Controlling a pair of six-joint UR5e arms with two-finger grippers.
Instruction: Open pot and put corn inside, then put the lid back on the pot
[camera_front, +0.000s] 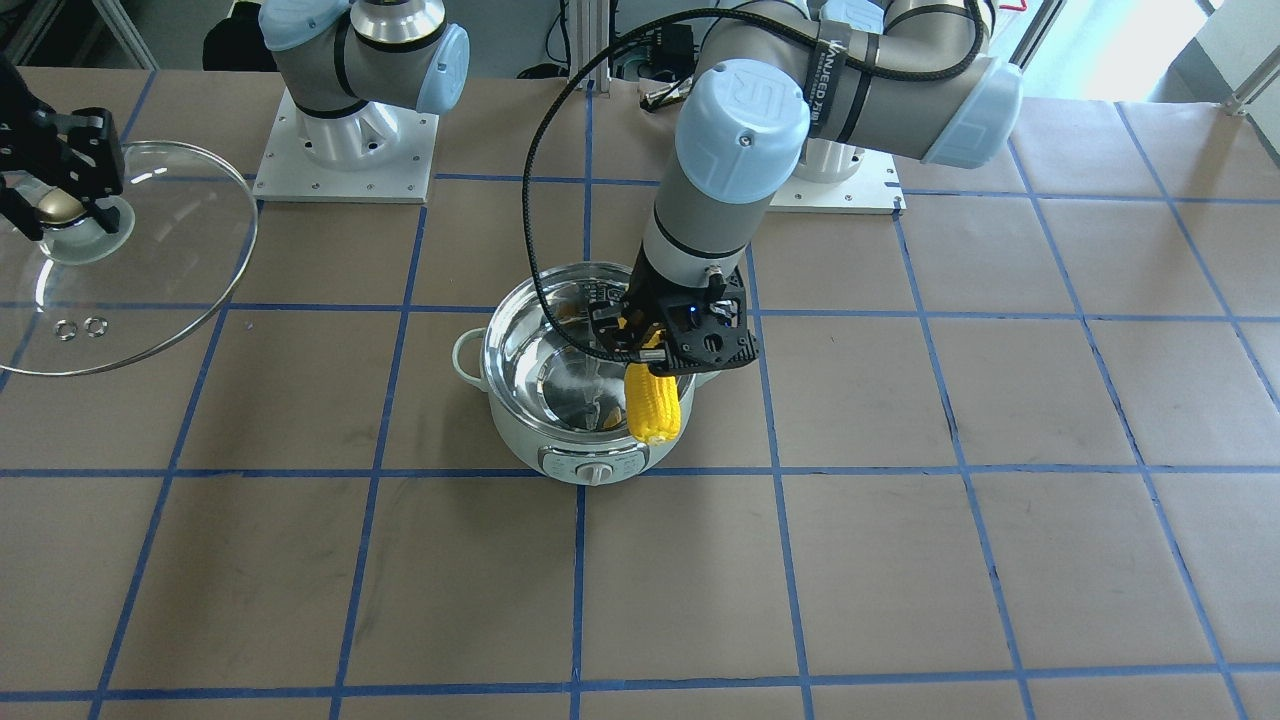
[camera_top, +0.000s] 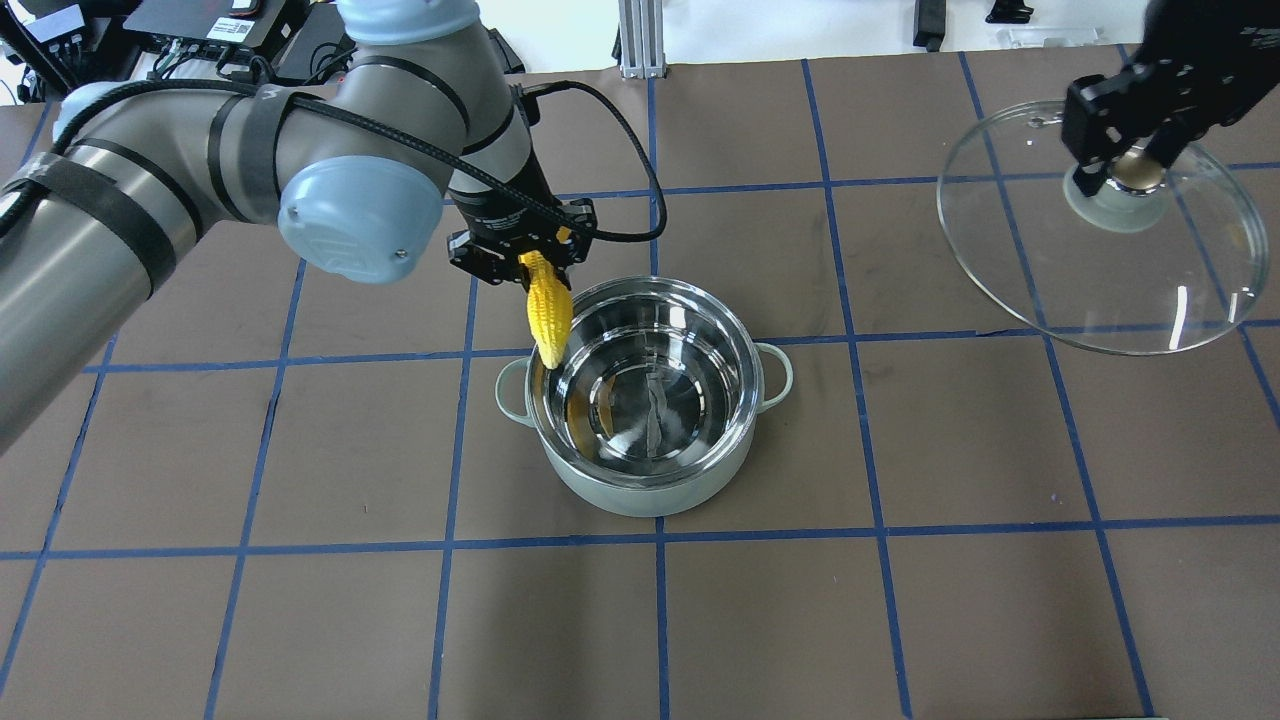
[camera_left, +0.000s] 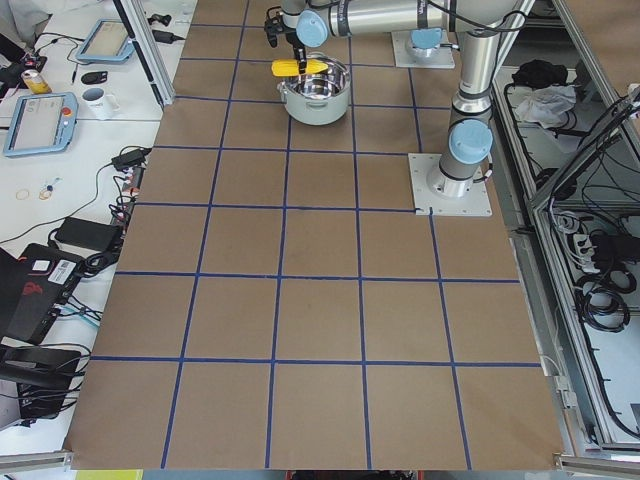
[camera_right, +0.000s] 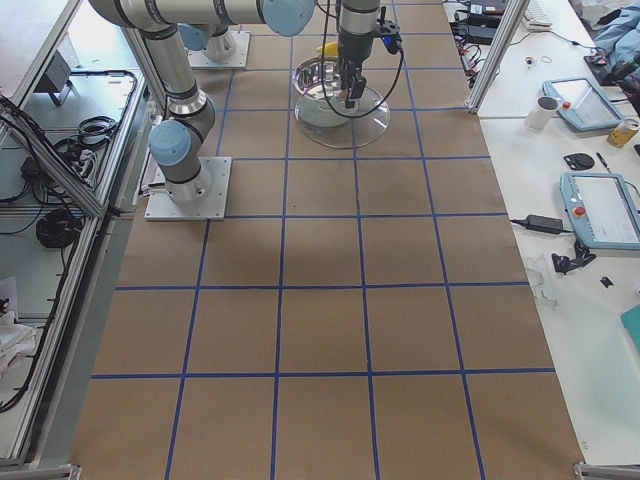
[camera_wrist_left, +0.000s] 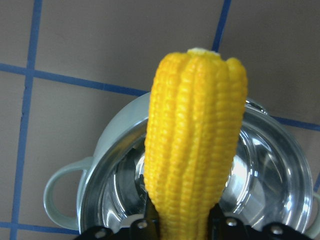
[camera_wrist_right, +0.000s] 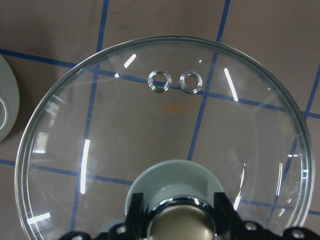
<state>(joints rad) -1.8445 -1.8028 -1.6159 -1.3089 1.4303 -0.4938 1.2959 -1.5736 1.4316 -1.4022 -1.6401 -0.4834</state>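
Note:
The mint-green pot (camera_top: 650, 480) stands open mid-table, its steel inside bare; it also shows in the front view (camera_front: 560, 440) and the left wrist view (camera_wrist_left: 107, 150). My left gripper (camera_top: 530, 262) is shut on the yellow corn (camera_top: 549, 315), which hangs tip-down over the pot's rim on my left side. The corn also shows in the front view (camera_front: 653, 402) and the left wrist view (camera_wrist_left: 195, 145). My right gripper (camera_top: 1125, 160) is shut on the beige knob of the glass lid (camera_top: 1180, 290), held off to my right, away from the pot. The lid also shows in the front view (camera_front: 160, 290) and the right wrist view (camera_wrist_right: 125, 125).
The brown table (camera_top: 300, 620) has a blue tape grid. Both arm bases (camera_front: 345, 150) stand on white plates at its robot side. In the left side view, tablets and cables (camera_left: 50, 110) lie on a side table beyond the edge.

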